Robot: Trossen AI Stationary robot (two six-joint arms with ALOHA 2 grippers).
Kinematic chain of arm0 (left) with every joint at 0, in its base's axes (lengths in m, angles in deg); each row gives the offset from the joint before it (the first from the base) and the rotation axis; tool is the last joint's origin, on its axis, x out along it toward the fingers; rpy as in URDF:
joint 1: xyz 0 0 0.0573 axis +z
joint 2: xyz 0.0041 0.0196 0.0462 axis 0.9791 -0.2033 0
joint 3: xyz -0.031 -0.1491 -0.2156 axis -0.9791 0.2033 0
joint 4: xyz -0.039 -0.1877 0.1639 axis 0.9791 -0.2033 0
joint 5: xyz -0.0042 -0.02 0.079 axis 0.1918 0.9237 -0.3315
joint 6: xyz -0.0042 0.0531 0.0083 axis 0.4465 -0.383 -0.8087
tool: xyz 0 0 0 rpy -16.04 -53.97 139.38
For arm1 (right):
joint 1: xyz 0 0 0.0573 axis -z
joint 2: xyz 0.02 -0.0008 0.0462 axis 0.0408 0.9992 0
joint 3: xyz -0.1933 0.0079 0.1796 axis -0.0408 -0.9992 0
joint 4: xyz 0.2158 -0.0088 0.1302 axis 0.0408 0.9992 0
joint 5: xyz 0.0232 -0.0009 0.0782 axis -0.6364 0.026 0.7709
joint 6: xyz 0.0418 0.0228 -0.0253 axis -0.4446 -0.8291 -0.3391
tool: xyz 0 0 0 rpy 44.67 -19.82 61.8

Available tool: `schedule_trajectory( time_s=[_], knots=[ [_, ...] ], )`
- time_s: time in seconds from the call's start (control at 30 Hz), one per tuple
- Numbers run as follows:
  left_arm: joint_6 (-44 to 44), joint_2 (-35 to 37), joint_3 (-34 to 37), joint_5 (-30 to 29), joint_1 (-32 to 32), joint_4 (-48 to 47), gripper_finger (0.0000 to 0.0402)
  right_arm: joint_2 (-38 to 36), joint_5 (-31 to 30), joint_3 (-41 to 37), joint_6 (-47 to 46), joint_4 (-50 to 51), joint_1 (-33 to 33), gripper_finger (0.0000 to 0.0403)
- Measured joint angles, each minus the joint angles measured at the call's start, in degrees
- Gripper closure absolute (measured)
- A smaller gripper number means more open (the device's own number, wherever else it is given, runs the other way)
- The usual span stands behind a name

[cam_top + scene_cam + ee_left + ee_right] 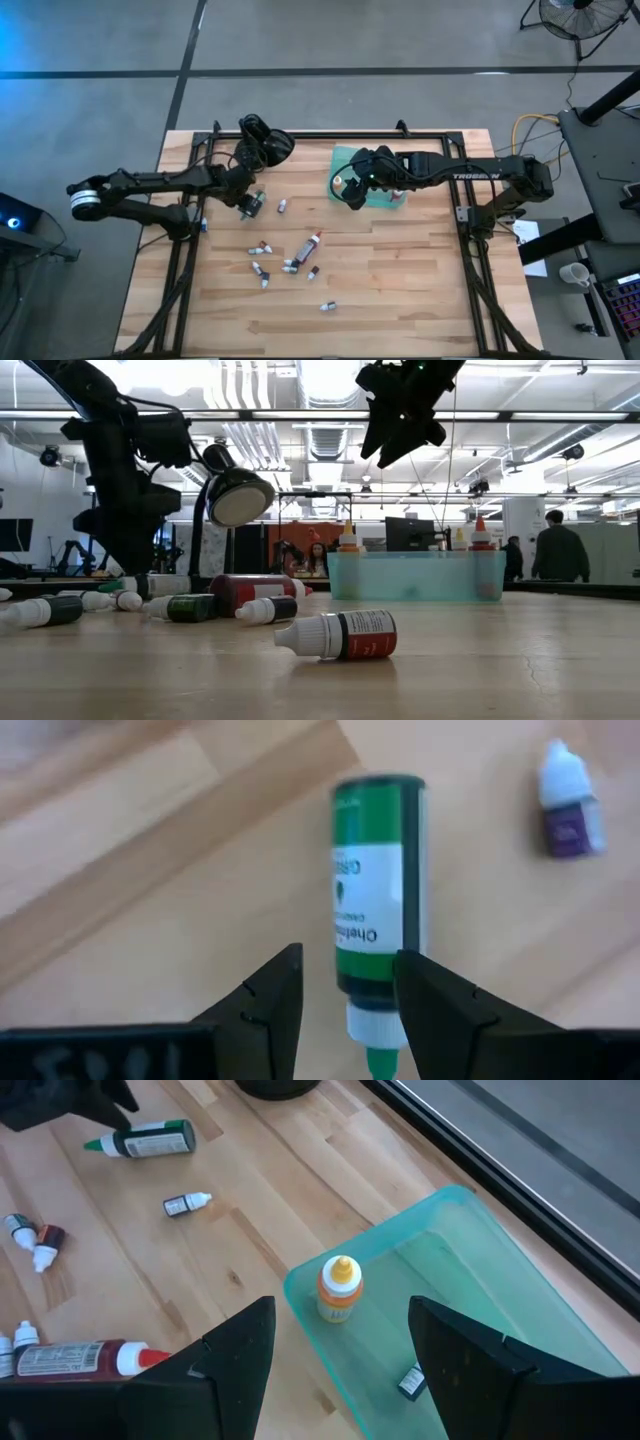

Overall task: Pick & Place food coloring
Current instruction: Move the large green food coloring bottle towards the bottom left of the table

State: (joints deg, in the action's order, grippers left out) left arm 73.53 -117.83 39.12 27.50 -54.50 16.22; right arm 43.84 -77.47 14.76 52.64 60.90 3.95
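One green bottle [376,890], label partly readable "Chef...", lies between our left gripper [350,1005] fingers, not clamped; right gripper [340,1355] open over teal tray [520,1295].

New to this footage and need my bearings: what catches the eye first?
The left gripper straddles a green food coloring bottle lying on the wooden table. The right gripper hangs open over the teal tray, where an orange-capped bottle stands. More small bottles lie scattered mid-table.
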Motion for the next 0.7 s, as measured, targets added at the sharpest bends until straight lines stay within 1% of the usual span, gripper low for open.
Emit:
schedule_trajectory(
  time_s=[0.33,0.5,0.7],
  knots=[
    [1.0,0.1,0.2,7.3,-0.4,-1.0,0.0273,0.0,0.0,0.0,0.0,0.0,0.0,0.0179],
    [-1.1,0.1,0.2,7.6,-1.0,-4.1,0.0273,0.0,0.0,0.0,0.0,0.0,0.0,0.0179],
    [-0.7,-0.2,0.3,7.6,-1.6,-4.1,0.0273,0.0,0.0,0.0,0.0,0.0,0.0,0.0179]
  ],
)
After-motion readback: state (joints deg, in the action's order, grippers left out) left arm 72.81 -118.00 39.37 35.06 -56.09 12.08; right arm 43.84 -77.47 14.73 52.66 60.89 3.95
